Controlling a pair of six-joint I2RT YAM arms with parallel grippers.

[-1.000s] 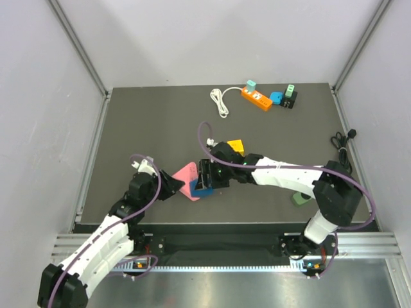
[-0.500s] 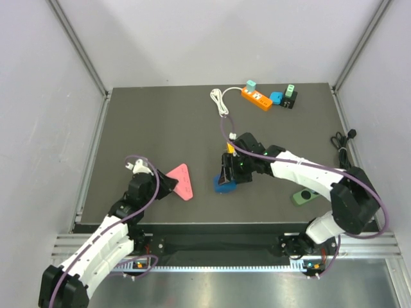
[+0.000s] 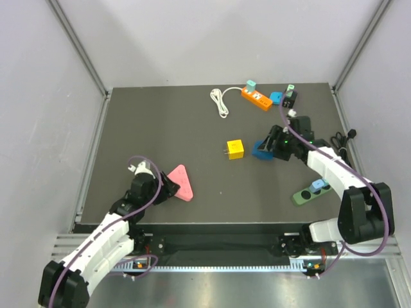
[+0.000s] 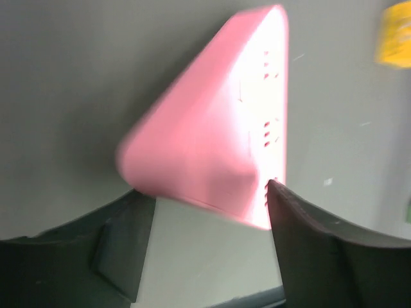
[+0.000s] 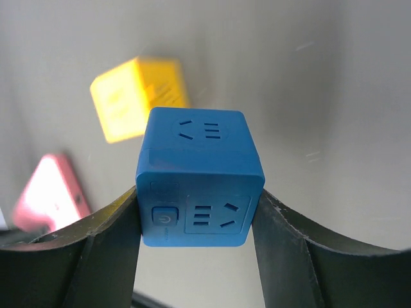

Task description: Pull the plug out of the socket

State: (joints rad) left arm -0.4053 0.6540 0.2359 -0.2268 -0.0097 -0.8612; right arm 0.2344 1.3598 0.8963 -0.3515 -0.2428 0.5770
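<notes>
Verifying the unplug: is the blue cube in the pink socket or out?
Out. The right claw holds the blue cube, well apart from the pink socket lying on the table.

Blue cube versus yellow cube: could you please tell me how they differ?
The blue cube is clamped in the right end effector; the yellow cube lies free on the table. Colour: the blue cube is deep blue, the yellow cube bright yellow. Both are similar-sized cubes.
</notes>
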